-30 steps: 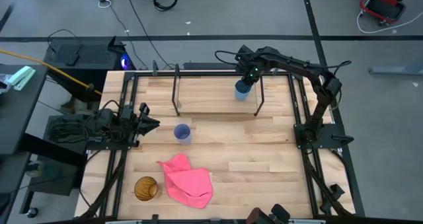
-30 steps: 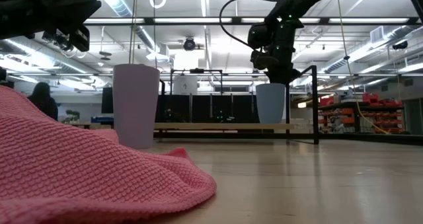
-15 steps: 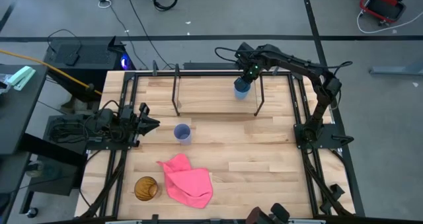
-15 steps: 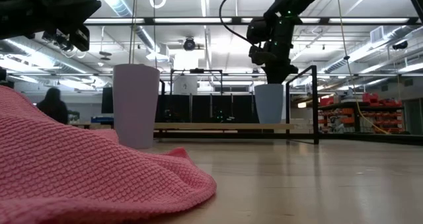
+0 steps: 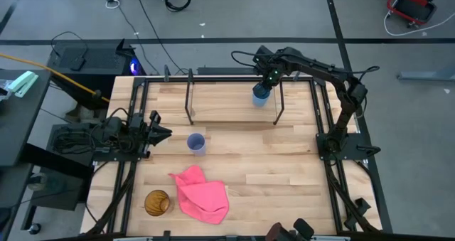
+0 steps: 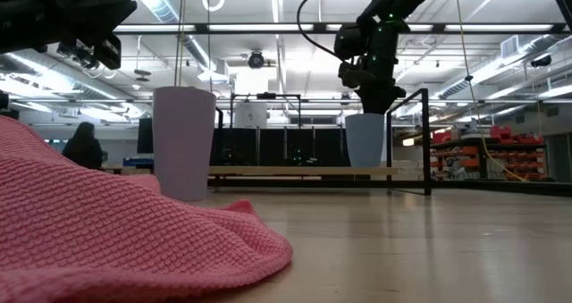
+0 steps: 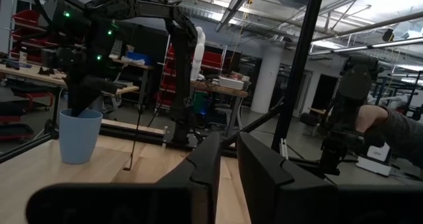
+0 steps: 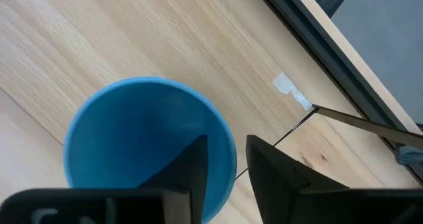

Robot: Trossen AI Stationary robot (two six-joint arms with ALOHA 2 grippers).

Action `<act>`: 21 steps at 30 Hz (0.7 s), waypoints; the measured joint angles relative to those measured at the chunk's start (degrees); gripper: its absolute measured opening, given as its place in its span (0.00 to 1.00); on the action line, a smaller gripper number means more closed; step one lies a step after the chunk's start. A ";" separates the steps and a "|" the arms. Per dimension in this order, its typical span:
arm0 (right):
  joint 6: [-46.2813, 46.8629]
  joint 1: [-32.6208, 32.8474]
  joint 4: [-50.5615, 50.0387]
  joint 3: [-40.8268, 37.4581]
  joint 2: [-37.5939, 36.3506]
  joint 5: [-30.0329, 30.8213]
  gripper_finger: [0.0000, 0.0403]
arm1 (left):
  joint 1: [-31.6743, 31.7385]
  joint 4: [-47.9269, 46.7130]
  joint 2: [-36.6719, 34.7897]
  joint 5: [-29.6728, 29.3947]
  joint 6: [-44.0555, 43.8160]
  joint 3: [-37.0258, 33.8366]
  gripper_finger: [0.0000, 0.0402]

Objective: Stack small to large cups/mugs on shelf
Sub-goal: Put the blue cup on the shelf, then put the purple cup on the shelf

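The small blue cup (image 5: pixel 261 94) (image 8: pixel 132 145) stands upright on its base on the shelf (image 5: pixel 227 102) (image 6: pixel 304 171), near the shelf's right end. My right gripper (image 5: pixel 267 81) (image 8: pixel 228 164) points down over it, open. One finger is inside the cup's rim and one is outside, with a gap on each side. The lavender cup (image 5: pixel 196 143) (image 6: pixel 183 142) stands on the table in front of the shelf. The amber cup (image 5: pixel 157 202) sits near the front left corner. My left gripper (image 5: pixel 165 133) (image 7: pixel 228 161) waits at the table's left edge, its fingers slightly apart and holding nothing.
A crumpled pink cloth (image 5: pixel 201 193) (image 6: pixel 107 223) lies near the front edge, beside the amber cup. The shelf's thin black legs (image 5: pixel 279 104) stand right beside the blue cup. Bare shelf top stretches left of the blue cup. A person (image 6: pixel 82 147) moves in the room behind.
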 joint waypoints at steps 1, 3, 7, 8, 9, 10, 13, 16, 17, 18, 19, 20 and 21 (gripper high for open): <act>-0.03 0.00 -0.21 0.33 0.01 0.00 0.28 | 0.00 0.00 0.00 -0.01 0.00 0.00 0.15; -0.02 0.00 -0.50 1.45 0.02 -0.01 0.29 | 0.00 0.01 0.00 -0.01 0.00 0.00 0.16; 0.22 0.07 -2.65 5.05 0.02 0.00 0.30 | 0.00 0.00 0.00 -0.01 0.00 0.00 0.15; 0.71 0.12 -3.20 6.10 0.02 0.00 0.30 | 0.00 0.00 0.00 -0.01 0.00 0.00 0.15; 1.27 0.24 -3.69 7.07 0.00 0.00 0.30 | 0.00 0.00 -0.02 -0.01 0.00 0.00 0.15; 1.41 0.37 -4.41 8.00 0.00 0.00 0.30 | 0.00 0.00 0.00 0.01 0.02 0.00 0.14; 1.69 0.84 -6.40 11.17 -0.01 0.00 0.30 | -0.01 0.00 -0.02 0.00 0.01 0.00 0.14; 2.60 1.86 -7.42 13.90 0.00 0.00 0.30 | 0.00 0.02 -0.02 -0.01 -0.03 0.00 0.15; 2.64 2.36 -7.65 14.86 0.00 0.00 0.30 | 0.00 0.04 0.00 -0.01 -0.07 0.00 0.16; 2.64 2.98 -7.57 15.69 -0.03 0.00 0.30 | 0.00 0.04 -0.02 -0.01 -0.28 0.00 0.16; 2.64 3.66 -7.59 16.44 -0.04 -0.05 0.30 | 0.00 0.13 -0.02 0.01 -0.48 0.00 0.16; 2.64 4.47 -7.69 17.13 -0.04 -0.12 0.30 | 0.00 0.40 0.00 -0.01 -0.75 0.00 0.16; 2.64 5.37 -7.69 17.82 -0.02 -0.19 0.30 | 0.00 0.77 -0.02 0.01 -0.93 0.00 0.16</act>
